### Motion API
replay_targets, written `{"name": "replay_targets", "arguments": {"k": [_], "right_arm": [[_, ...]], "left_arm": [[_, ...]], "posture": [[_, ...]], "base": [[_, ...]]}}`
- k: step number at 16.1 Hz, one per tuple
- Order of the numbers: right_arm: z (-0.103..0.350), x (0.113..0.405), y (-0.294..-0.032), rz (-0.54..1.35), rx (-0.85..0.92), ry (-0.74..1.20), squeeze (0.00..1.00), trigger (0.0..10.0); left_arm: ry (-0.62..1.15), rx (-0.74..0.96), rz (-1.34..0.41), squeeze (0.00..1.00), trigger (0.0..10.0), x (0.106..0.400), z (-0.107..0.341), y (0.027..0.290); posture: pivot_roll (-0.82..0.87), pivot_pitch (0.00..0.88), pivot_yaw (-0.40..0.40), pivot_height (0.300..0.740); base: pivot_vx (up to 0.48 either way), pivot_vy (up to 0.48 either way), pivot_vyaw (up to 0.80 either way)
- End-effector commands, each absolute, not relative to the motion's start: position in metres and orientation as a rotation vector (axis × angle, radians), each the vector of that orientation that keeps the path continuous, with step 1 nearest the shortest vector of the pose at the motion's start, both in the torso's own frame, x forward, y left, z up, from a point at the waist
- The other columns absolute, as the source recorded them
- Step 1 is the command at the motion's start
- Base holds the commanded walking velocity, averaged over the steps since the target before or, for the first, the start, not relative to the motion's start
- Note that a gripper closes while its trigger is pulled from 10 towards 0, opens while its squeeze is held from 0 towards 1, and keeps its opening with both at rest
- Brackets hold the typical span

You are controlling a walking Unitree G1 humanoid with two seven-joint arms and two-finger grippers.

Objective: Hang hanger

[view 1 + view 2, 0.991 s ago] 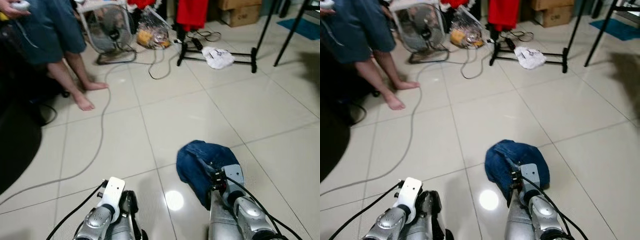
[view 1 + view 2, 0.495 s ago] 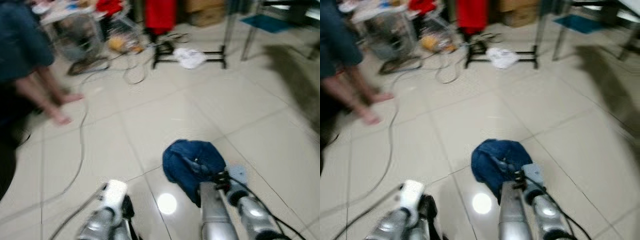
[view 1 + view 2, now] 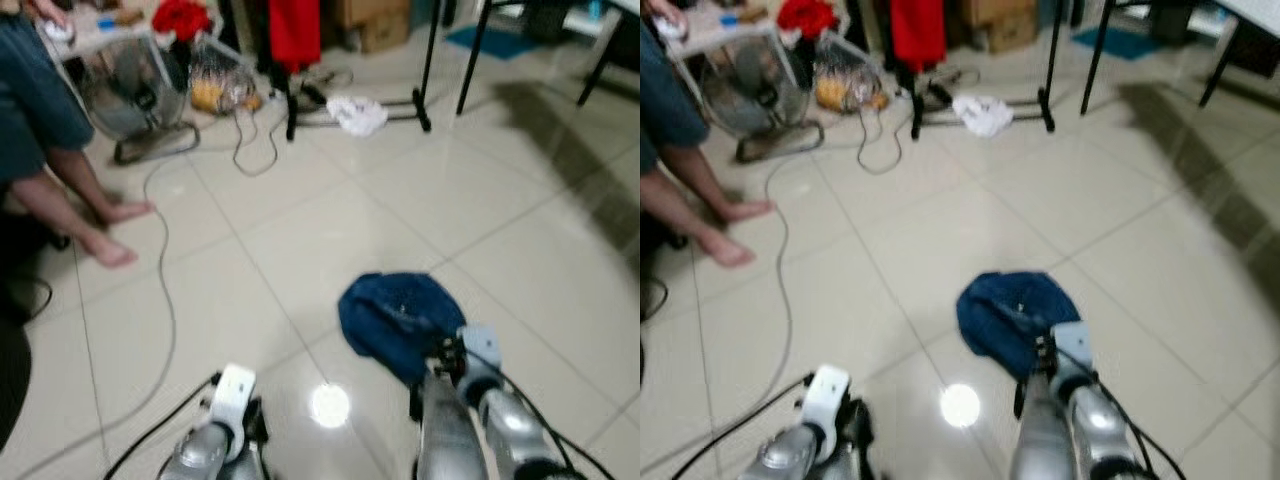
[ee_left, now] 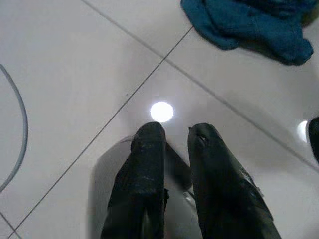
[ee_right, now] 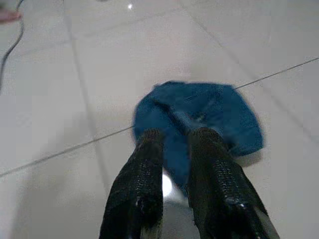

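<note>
the blue garment (image 3: 400,315) lies crumpled on the tiled floor (image 3: 330,220), just ahead of the right end effector (image 5: 174,137). right fingers (image 5: 144,169) stand slightly parted with nothing between them, above the near edge of the cloth. the left end effector (image 4: 172,132) hovers over bare tile, likewise released and empty. a grey cable (image 3: 165,290) runs across the floor at left. a person's bare feet (image 3: 110,250) stand near a fan (image 3: 125,90). a black rack (image 3: 350,105) with a red garment (image 3: 295,30) stands well beyond.
</note>
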State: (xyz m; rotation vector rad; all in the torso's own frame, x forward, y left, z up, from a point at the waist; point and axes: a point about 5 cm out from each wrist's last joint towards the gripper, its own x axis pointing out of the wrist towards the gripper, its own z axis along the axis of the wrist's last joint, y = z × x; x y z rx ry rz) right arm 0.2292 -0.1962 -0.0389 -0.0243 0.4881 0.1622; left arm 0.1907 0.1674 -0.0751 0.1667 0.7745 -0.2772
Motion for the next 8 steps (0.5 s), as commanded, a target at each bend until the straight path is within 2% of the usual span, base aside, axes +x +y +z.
{"name": "replay_targets", "arguments": {"k": [1, 8], "right_arm": [[-0.0385, 0.2315, -0.1894, 0.173, -0.006, 0.482, 0.0, 10.0], [-0.039, 0.2302, -0.19, 0.171, -0.014, 0.482, 0.0, 10.0]], "left_arm": [[0.827, 0.18, -0.27, 0.0, 10.0, 0.1798, -0.0809, 0.174], [0.831, 0.188, -0.269, 0.0, 10.0, 0.1789, -0.0813, 0.1748]], "posture": [[-0.19, 0.025, 0.123, 0.543], [-0.19, 0.027, 0.123, 0.543]], "base": [[0.0, 0.0, 0.0], [0.0, 0.0, 0.0]]}}
